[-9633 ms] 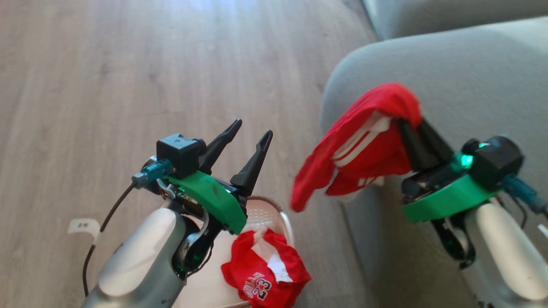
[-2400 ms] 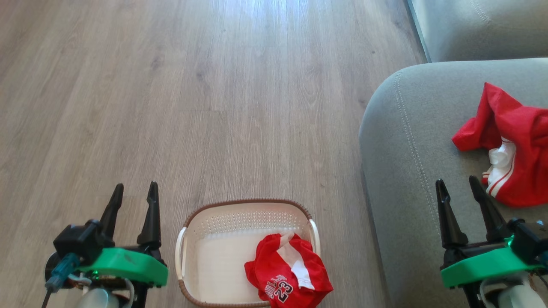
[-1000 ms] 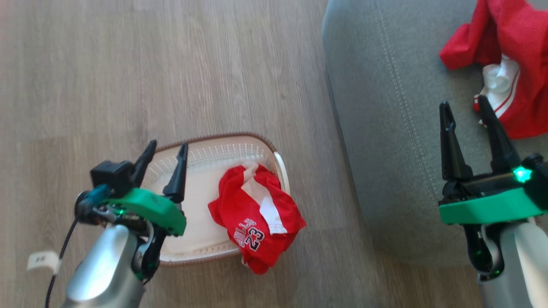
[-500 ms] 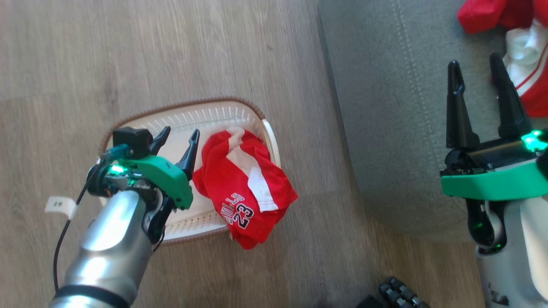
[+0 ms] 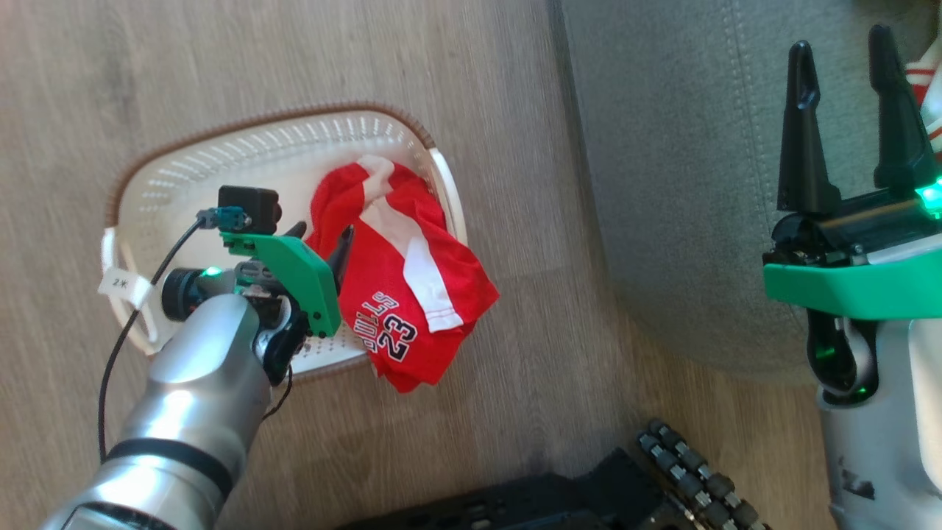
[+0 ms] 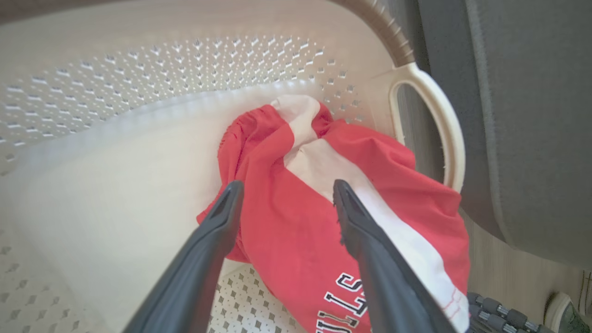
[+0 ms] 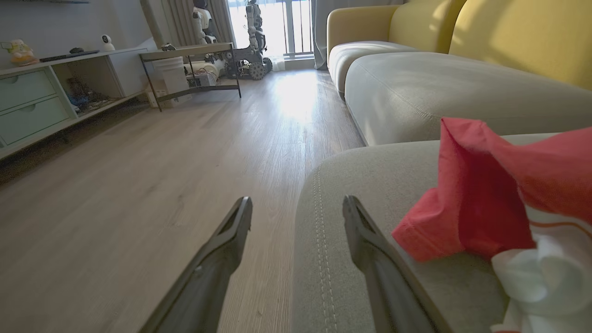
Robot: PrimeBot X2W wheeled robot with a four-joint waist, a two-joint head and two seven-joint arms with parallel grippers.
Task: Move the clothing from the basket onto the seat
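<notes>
The cream basket [image 5: 184,158] stands on the wood floor left of the grey seat [image 5: 662,147]. A red garment printed "23" [image 5: 412,287] lies in the basket's right end and spills over its near rim. My left gripper [image 5: 322,239] is down inside the basket, open. In the left wrist view its fingers [image 6: 287,185] stand apart over the garment's [image 6: 286,240] left fold, with nothing pinched. My right gripper [image 5: 843,44] hovers open over the seat. Just right of it [image 7: 297,201] another red and white garment [image 7: 481,199] lies on the seat cushion [image 7: 360,194].
The basket's white handle [image 6: 444,120] faces the seat's side [image 6: 532,115], with a narrow strip of floor between. My dark wheeled base [image 5: 662,478] shows at the bottom edge. A second grey cushion [image 7: 439,88], yellow backrests and a low cabinet [image 7: 41,101] lie further off.
The head view has tipped further down. My left gripper has dropped into the basket and closed in on the "23" garment, still open. The right gripper has opened over the seat.
</notes>
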